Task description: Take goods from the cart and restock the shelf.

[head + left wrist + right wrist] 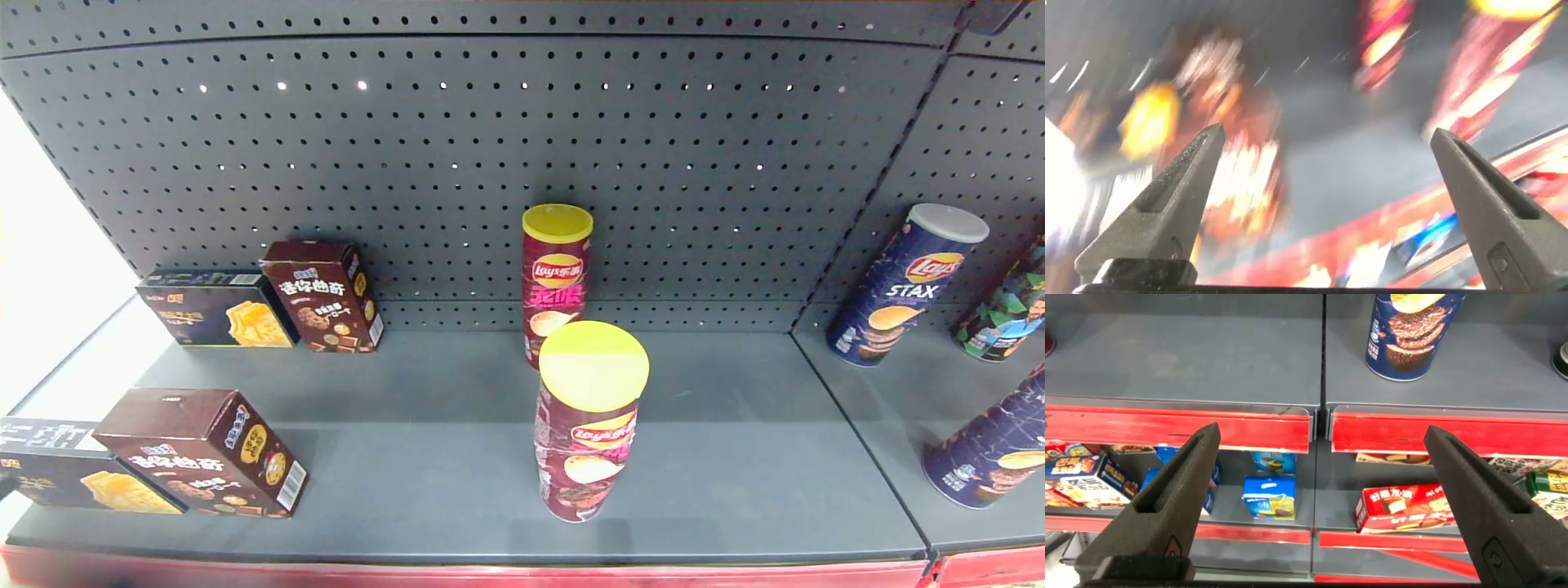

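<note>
The shelf (pixel 735 441) is a dark grey board with a holed back panel (pixel 408 163) behind it and a red edge strip (pixel 490 574) along the front. Two maroon cans with yellow lids stand upright in the middle; the back can (pixel 557 278) is close to the panel, and the front can (pixel 589 425) is just before it, nearer the strip.

Over on the left there are four boxes in two pairs. At the back a black box (pixel 216 309) lies flat beside a brown cookie box (pixel 324 296) that stands on end, leaning a little; at the front a second brown cookie box (pixel 204 453) lies next to another black box (pixel 57 465) at the very corner.

Past the seam on the right a blue can with a grey lid (pixel 906 286) stands near the panel; a green patterned can (pixel 1008 314) is just beside it, and a front blue can (pixel 992 453) sits nearer the edge.

The left pincer (pixel 1327 135) has its two dark fingers spread wide with nothing between them; everything behind it is smeared into red and yellow streaks, and I cannot tell which goods those are.

The right pincer (pixel 1321 431) is likewise spread apart and holds nothing; it hangs out in front of the red strip, level with it, with the front blue can on the board beyond. Under that board a lower shelf (pixel 1249 532) carries blue packets (pixel 1270 496) and a red box (pixel 1396 508).
</note>
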Available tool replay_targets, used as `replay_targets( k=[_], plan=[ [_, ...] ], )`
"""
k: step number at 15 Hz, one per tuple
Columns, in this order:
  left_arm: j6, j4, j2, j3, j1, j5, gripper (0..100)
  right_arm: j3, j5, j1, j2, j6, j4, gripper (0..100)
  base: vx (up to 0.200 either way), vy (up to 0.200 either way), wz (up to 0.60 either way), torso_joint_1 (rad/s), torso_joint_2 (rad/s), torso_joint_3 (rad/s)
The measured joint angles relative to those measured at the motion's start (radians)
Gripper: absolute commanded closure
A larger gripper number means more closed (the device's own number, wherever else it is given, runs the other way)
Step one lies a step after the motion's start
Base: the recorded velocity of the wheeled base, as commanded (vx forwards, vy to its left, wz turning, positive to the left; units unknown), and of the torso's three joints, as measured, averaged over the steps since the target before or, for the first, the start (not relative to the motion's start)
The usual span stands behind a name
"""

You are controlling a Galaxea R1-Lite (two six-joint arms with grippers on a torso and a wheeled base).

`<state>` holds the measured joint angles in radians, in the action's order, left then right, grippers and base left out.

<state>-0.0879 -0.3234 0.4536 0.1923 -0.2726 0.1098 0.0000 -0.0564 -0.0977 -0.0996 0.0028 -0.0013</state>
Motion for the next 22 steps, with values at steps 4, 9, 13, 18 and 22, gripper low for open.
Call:
replay_targets(
  k=[4,9,13,18,22],
  plan=[
    [0.036,0.211,-0.312,-0.173,0.265,0.018,0,0.0,0.0,0.0,0.0,0.0,0.0,0,0.0,0.0,0.0,0.0,0.0,0.0],
    [0.101,0.27,-0.441,-0.191,0.27,0.026,0,0.0,0.0,0.0,0.0,0.0,0.0,0,0.0,0.0,0.0,0.0,0.0,0.0],
    [0.127,0.284,-0.457,-0.192,0.269,-0.187,0,0.0,0.0,0.0,0.0,0.0,0.0,0,0.0,0.0,0.0,0.0,0.0,0.0],
    [0.094,0.316,-0.458,-0.192,0.269,-0.133,0,0.0,0.007,0.0,-0.001,-0.002,0.001,0,0.0,0.0,0.0,0.0,0.0,0.0],
    [0.094,0.316,-0.458,-0.192,0.269,-0.127,0,-0.101,0.043,-0.02,-0.045,-0.007,0.013,0,0.0,0.0,0.0,0.0,0.0,0.0]
  ],
)
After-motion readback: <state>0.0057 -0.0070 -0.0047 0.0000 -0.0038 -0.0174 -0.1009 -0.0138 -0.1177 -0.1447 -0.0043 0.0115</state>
